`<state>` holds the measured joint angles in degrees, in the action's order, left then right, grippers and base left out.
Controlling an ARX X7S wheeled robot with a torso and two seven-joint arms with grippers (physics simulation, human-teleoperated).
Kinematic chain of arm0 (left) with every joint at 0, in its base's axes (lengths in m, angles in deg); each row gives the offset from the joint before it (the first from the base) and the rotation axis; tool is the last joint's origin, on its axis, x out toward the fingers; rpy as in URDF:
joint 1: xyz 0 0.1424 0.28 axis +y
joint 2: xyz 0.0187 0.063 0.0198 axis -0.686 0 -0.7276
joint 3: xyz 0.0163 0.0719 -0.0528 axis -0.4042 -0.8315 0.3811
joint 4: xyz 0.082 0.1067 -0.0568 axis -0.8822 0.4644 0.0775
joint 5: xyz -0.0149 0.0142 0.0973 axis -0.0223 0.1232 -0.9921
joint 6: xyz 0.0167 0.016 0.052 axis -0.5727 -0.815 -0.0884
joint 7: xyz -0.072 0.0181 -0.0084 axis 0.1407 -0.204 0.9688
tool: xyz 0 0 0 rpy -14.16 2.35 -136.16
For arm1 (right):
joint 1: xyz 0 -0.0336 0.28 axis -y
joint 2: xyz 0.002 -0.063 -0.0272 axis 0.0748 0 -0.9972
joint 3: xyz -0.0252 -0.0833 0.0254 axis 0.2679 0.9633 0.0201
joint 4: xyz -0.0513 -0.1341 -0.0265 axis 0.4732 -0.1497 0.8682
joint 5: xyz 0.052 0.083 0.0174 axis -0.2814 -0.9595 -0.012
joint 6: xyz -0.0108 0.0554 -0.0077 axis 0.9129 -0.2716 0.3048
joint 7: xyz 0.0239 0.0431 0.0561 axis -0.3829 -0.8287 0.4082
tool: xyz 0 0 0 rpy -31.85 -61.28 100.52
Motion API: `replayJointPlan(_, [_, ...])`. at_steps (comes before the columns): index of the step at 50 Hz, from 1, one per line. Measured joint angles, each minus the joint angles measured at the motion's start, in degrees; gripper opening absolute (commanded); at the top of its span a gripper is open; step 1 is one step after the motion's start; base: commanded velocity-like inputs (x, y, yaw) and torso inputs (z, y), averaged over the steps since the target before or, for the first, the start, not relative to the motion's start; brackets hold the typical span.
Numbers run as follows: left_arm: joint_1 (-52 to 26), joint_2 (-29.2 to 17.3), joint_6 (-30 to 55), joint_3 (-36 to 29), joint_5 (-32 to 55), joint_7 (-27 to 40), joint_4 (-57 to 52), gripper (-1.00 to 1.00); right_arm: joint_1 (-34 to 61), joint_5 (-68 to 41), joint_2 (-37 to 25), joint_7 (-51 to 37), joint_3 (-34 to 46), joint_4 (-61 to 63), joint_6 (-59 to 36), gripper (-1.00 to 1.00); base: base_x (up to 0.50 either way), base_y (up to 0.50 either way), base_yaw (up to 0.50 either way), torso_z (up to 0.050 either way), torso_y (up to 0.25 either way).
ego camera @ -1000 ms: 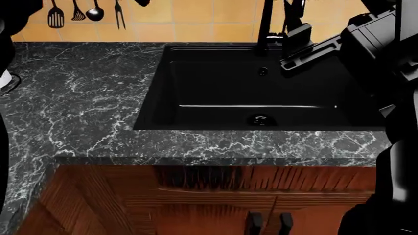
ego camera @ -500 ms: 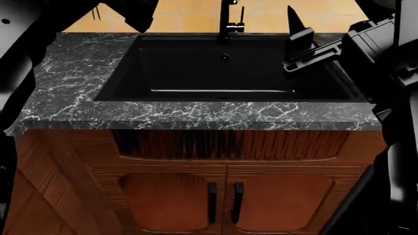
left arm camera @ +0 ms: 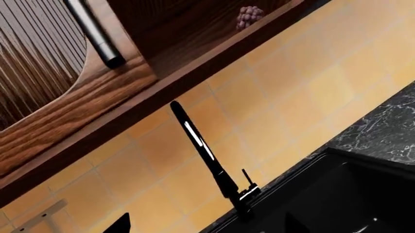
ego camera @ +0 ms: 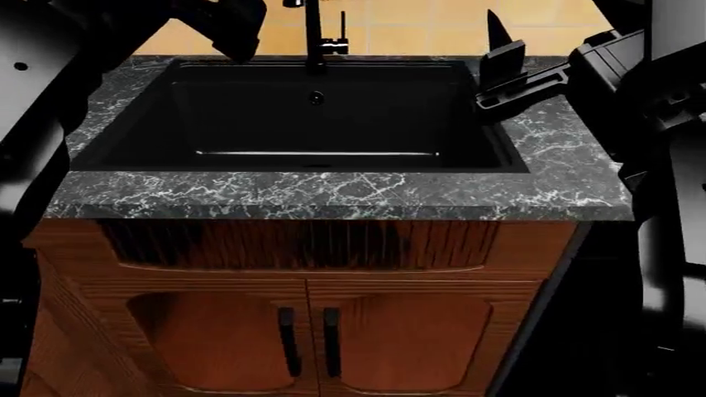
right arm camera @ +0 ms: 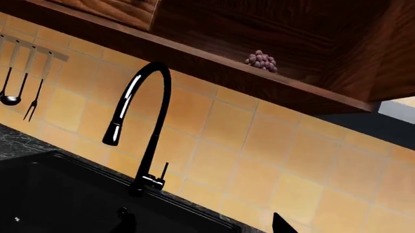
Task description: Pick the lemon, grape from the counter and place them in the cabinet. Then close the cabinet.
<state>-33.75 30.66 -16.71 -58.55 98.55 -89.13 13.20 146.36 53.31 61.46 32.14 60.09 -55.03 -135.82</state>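
Note:
The grape (left arm camera: 250, 15) bunch lies on the shelf inside the open upper cabinet (left arm camera: 188, 34); it also shows in the right wrist view (right arm camera: 261, 60). The lemon is not in view. The dark marble counter (ego camera: 331, 197) surrounds the sink. My right gripper (ego camera: 498, 70) hovers over the sink's right rim, open and empty; in its own view (right arm camera: 201, 224) the two fingertips stand wide apart. My left gripper (left arm camera: 204, 225) is raised near the faucet, open and empty; both fingertips show. My left arm (ego camera: 226, 23) fills the head view's upper left.
A black sink basin (ego camera: 298, 116) with a tall black faucet (right arm camera: 139, 121) sits in the counter. A cabinet door (left arm camera: 39, 82) with a black handle (left arm camera: 94, 31) hangs next to the open bay. Utensils (right arm camera: 16, 82) hang on the tiled wall. Lower cabinet doors (ego camera: 309, 339) are shut.
The head view has swung right and pulled back: the sink slid left in the picture and the lower cabinet doors came into sight. The right gripper keeps its place in the picture.

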Motion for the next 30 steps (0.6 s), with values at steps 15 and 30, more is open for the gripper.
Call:
replayJointPlan(15, [-1.6, 0.1, 0.1, 0.4, 0.2, -0.1, 0.1, 1.0, 2.1, -0.1, 0.1, -0.6, 0.5, -0.9, 0.1, 1.0, 0.21, -0.43, 0.0, 0.0, 0.0])
replayJointPlan(30, [-3.6, -0.2, 0.3, 0.1, 0.4, -0.6, 0.5, 1.0, 4.1, 0.1, -0.7, -0.8, 2.2, -1.1, -0.4, 1.0, 0.25, -0.12, 0.0, 0.0, 0.0])
